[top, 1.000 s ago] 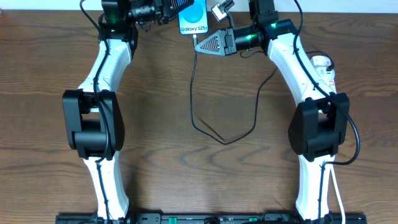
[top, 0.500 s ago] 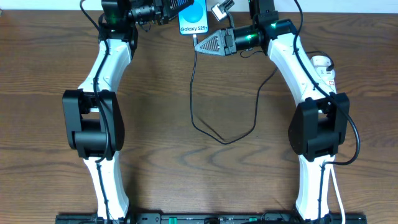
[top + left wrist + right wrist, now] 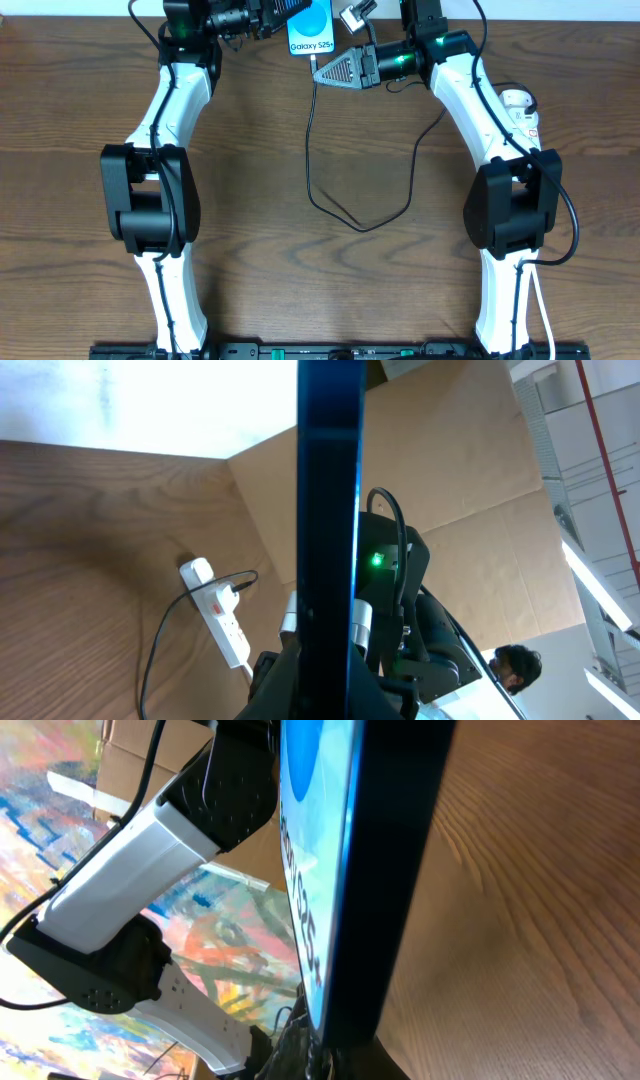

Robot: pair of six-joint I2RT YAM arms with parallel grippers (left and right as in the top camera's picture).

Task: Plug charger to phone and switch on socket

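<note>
Although the far edge of the table (image 3: pixel 70 100) is crowded by both arms, the phone (image 3: pixel 312 28) is readily picked out from above. Its blue screen is lit and turned upward, with the "Galaxy S25+" lettering legible. It is held by the left gripper (image 3: pixel 280 14), whose jaws are closed on the side of the handset nearer the left arm. In the left wrist view the phone is seen edge-on, as a dark vertical strip rising from between the fingers.

The right gripper (image 3: pixel 318 72) is set just below the phone's lower edge and pointed to the left. Its jaws are closed on the plug end of the charger (image 3: pixel 309 150). The plug is visible at the phone's lower edge, but whether its tip is seated in the phone cannot be told. From the gripper the charger is draped down onto the wood, looped near the middle of the table and led back up toward the right arm.

The socket (image 3: pixel 517 100) is found lying on the table at the right, largely covered by the right arm in the overhead view. In the left wrist view it is shown more fully: white, with a black plug in it and a red mark beside that. The position of the switches cannot be read.
</note>
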